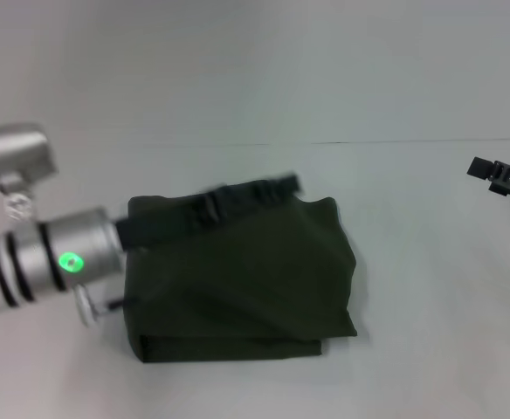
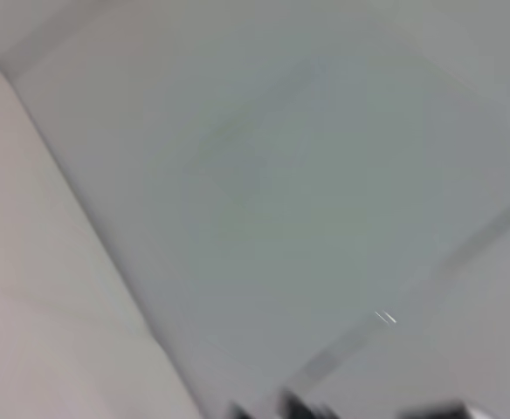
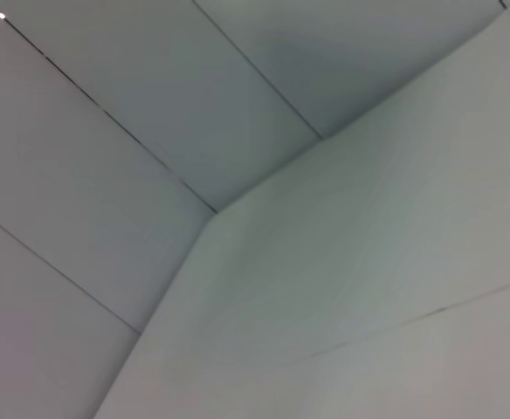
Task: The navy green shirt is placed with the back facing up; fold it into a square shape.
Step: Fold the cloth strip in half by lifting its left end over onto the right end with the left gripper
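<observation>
The navy green shirt (image 1: pixel 237 275) lies folded into a thick, roughly square bundle on the white table, its layers showing along the near edge. My left arm reaches in from the left, and its black left gripper (image 1: pixel 281 188) stretches, blurred, along the shirt's far edge. It holds no fabric. My right gripper (image 1: pixel 502 177) hangs in the air at the far right, well away from the shirt. Both wrist views show only pale surfaces and seams, with no shirt in them.
The white table (image 1: pixel 430 332) spreads around the bundle on all sides. Its far edge meets a pale wall (image 1: pixel 255 70) behind. The silver wrist of my left arm (image 1: pixel 54 257), with a green light, sits just left of the shirt.
</observation>
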Robot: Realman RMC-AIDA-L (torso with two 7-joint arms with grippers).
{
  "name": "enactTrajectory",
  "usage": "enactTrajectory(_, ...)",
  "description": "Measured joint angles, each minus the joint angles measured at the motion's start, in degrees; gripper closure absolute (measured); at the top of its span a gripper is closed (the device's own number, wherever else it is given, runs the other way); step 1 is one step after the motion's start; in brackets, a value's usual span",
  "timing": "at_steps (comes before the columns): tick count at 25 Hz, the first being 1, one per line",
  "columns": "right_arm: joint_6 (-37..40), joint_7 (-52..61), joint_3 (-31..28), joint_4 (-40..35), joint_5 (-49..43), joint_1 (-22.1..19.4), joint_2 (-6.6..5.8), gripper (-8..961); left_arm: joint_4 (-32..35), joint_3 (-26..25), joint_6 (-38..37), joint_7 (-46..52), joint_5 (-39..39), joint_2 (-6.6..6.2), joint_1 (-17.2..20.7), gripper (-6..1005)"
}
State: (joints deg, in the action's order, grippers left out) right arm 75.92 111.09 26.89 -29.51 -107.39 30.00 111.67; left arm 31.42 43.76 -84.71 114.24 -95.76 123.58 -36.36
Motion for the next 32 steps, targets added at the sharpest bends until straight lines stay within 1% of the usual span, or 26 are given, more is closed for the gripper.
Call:
enactTrajectory(2,-0.21,2.46,0.57,-0.08,-1.08,0.5,-0.73,38,1.56,-1.79,3.1,0.25,-0.06,-0.99,0.81,489)
enactTrajectory(3,-0.41,4.36,0.91,-0.08,-1.9,0.93,-1.39,38,1.57,-2.7,5.97,0.26,-0.17,-1.95,1.0,440)
enactTrajectory(4,-0.41,6.11,1.3,-0.02,-2.74,1.32,-1.96,38,1.52,-2.83,6.71,0.26,-0.2,-2.19,1.05,372)
enactTrajectory(5,-0.19,8.33,1.92,0.04,-3.79,1.87,-2.84,38,1.3,-3.23,9.19,0.26,-0.2,-2.85,1.28,303)
enactTrajectory(6,0.25,10.09,2.69,0.04,-4.61,2.28,-3.37,38,1.2,-3.45,10.99,0.26,-0.2,-3.29,1.49,235)
enactTrajectory(8,1.52,13.12,4.76,-0.03,-6.05,3.23,-4.37,38,1.18,-3.65,14.99,0.26,-0.2,-3.73,2.06,209)
enactTrajectory(10,2.89,14.15,6.67,-0.19,-6.43,4.04,-4.82,38,1.2,-3.69,18.93,0.2,-0.37,-4.03,2.42,183)
enactTrajectory(13,4.31,13.97,9.17,-0.51,-6.46,5.47,-4.63,38,0.99,-3.3,23.33,-0.07,-0.86,-4.44,2.65,143)
enactTrajectory(17,3.51,13.83,10.69,-0.83,-6.49,6.71,-4.06,38,1.02,-3.22,26.18,-0.13,-1.87,-4.54,2.81,91)
enactTrajectory(21,2.11,13.82,10.73,-0.84,-6.52,7.04,-3.72,38,0.92,-3.17,27.86,-0.18,-2.53,-4.65,2.79,93)
enactTrajectory(29,1.74,13.96,10.51,-0.84,-6.52,7.08,-3.74,38,0.99,-3.08,30.54,-0.18,-5.1,-4.46,2.01,95)
enactTrajectory(30,1.71,13.96,10.63,-0.84,-6.52,7.09,-3.74,38,0.95,-2.32,33.26,-0.22,-5.89,-4.26,1.72,95)
enactTrajectory(31,1.7,13.94,10.69,-0.84,-6.52,7.09,-3.74,38,0.95,-2.32,33.26,-0.22,-5.89,-4.26,1.72,95)
enactTrajectory(32,1.61,13.89,10.71,-0.84,-6.52,7.1,-3.72,38,0.76,-1.64,35.18,-0.23,-6.34,-4.13,1.56,95)
